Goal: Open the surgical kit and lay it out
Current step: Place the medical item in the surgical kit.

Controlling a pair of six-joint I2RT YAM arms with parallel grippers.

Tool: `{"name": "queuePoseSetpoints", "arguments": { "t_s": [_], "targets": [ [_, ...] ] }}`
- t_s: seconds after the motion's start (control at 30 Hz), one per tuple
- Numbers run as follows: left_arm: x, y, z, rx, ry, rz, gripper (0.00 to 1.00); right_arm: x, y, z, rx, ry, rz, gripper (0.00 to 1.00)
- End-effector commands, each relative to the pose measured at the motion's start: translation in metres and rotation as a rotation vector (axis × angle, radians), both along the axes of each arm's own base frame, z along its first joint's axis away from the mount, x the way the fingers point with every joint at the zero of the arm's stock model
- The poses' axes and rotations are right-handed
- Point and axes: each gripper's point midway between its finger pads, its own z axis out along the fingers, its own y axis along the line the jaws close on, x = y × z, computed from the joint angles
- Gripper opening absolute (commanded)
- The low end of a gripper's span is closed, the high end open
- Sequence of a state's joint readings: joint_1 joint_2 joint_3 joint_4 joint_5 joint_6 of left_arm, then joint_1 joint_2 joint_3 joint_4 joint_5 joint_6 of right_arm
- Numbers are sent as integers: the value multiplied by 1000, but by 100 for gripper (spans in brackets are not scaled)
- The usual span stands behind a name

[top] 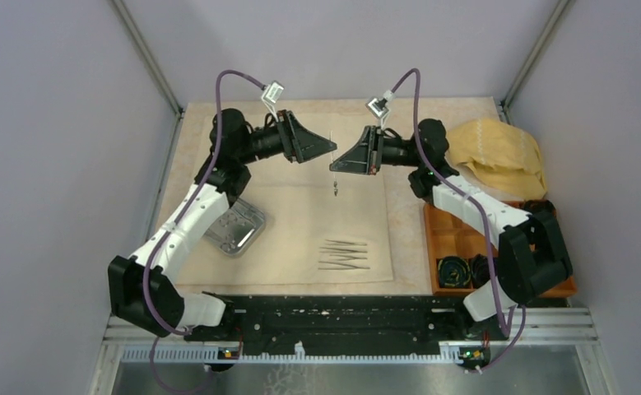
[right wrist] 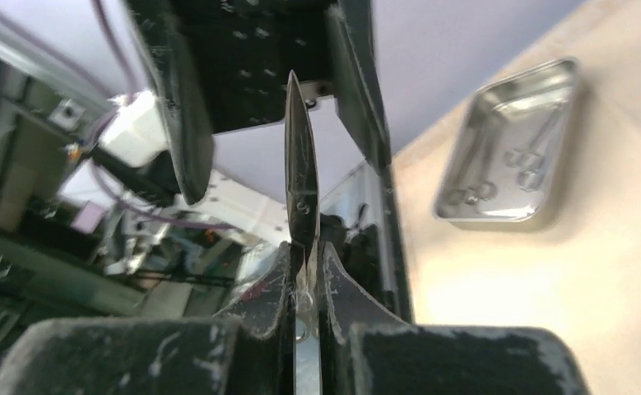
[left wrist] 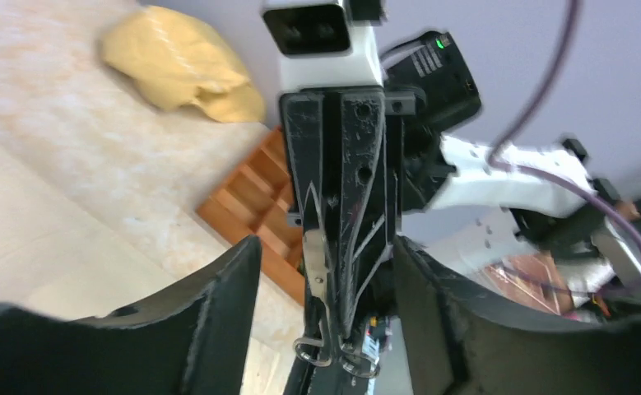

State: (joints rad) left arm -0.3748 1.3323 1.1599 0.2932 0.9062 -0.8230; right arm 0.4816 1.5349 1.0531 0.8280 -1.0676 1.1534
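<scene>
The cream cloth sheet (top: 300,216) lies spread on the table. The steel tray (top: 236,228) sits at its left edge; in the right wrist view the tray (right wrist: 510,152) holds a few ring-handled instruments. Several tweezers (top: 343,255) lie in a row on the sheet. My right gripper (top: 334,167) (right wrist: 304,247) is shut on steel scissors (top: 336,189) (right wrist: 303,189) and holds them up in the air above the sheet. My left gripper (top: 332,148) (left wrist: 323,247) is open and faces it, its fingers (left wrist: 218,313) on either side of the scissors (left wrist: 317,271) without touching.
A mustard-yellow cloth (top: 498,152) is bunched at the back right. An orange compartment box (top: 481,247) with black coils stands under the right arm. Grey walls close in the left, right and back sides.
</scene>
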Motion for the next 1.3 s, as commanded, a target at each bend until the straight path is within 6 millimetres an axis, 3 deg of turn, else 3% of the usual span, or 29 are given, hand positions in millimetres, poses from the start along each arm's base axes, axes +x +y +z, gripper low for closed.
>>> {"name": "queuePoseSetpoints", "arguments": {
  "t_s": [0.0, 0.03, 0.07, 0.17, 0.27, 0.33, 0.47, 0.67, 1.27],
  "targets": [
    [24, 29, 16, 104, -126, 285, 75, 10, -9, -47, -237, -205, -142, 0],
    [30, 39, 13, 140, -122, 358, 79, 7, -12, -61, -299, -287, -130, 0],
    [35, 50, 4, 190, -95, 433, 82, 1, -21, -88, -418, -347, -112, 0],
    [48, 97, -19, 345, 6, 698, 85, 11, -44, -136, -735, -662, -127, 0],
    [49, 148, -45, 485, 121, 937, 87, 16, -57, -170, -962, -841, -56, 0],
    [46, 162, -44, 496, 128, 996, 88, 15, -54, -185, -1016, -861, -9, 0],
    [41, 165, -33, 469, 94, 1008, 88, 3, -40, -215, -1116, -938, 126, 0],
    [37, 167, -33, 470, 97, 1005, 88, -6, -24, -249, -1206, -987, 262, 0],
    [31, 170, -38, 498, 95, 998, 89, 12, -16, -281, -1287, -1003, 318, 0]
  ]
}}
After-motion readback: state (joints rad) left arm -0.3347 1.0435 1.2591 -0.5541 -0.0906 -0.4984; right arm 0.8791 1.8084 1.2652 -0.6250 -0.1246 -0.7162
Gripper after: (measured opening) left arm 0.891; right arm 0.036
